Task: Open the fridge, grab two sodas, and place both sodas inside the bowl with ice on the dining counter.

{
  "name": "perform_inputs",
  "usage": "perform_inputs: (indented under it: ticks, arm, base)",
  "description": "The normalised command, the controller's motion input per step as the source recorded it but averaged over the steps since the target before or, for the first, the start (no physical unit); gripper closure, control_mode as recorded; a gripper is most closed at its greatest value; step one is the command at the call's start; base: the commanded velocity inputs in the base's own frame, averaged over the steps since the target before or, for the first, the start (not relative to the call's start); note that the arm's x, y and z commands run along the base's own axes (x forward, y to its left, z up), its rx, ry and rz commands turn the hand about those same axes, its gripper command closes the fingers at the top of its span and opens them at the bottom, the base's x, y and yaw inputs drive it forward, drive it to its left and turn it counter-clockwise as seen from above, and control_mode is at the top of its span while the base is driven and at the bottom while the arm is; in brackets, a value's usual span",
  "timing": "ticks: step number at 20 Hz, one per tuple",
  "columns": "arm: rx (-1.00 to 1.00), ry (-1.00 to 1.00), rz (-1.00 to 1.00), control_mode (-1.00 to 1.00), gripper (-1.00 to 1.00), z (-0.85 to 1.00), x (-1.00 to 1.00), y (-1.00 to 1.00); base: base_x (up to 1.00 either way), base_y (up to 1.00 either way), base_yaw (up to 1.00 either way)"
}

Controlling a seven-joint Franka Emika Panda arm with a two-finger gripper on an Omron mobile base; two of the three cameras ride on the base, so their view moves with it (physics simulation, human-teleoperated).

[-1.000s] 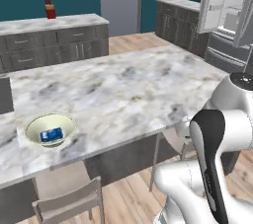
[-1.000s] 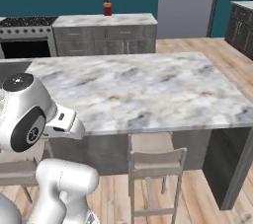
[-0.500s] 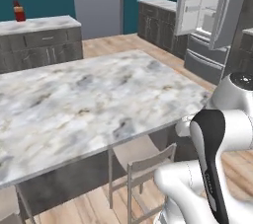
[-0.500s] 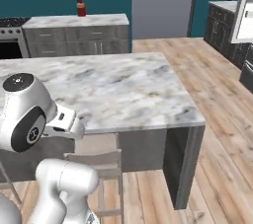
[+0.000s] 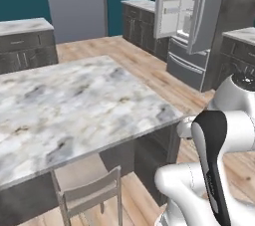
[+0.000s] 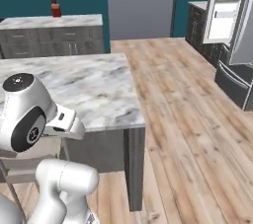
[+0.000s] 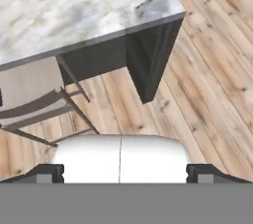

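Left base view: marbled dining counter (image 5: 74, 105)

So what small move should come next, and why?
Probably keep driving toward the fridge: its doors stand open across the wood floor, beyond the counter, and the open tool holds nothing, so a soda likely remains to fetch.

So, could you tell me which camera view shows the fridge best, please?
The left base view: the fridge stands with doors open, white interior and low drawers visible. The right base view catches it cropped at the right edge.
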Motion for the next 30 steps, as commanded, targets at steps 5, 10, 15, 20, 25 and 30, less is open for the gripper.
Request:
perform_inputs:
  ticks: [5, 10, 15, 20, 25, 30]
  arm:
    - [0.0, 0.0, 0.0, 1.0, -1.0, 0.0, 0.0, 0.0]
    - [0.0, 0.0, 0.0, 1.0, -1.0, 0.0, 0.0, 0.0]
    - [0.0, 0.0, 0.0, 1.0, -1.0, 0.0, 0.0, 0.0]
    - [0.0, 0.0, 0.0, 1.0, -1.0, 0.0, 0.0, 0.0]
    - [0.0, 0.0, 0.0, 1.0, -1.0, 0.0, 0.0, 0.0]
    - [0.0, 0.0, 0.0, 1.0, -1.0, 0.0, 0.0, 0.0]
  base:
    - [0.16, -1.0, -0.01]
    - [0.35, -1.0, 0.0]
    - [0.65, -1.0, 0.03]
    - [0.92, -0.9, 0.16]
    - [1.0, -0.54, 0.22]
    - [1.0, -0.23, 0.15]
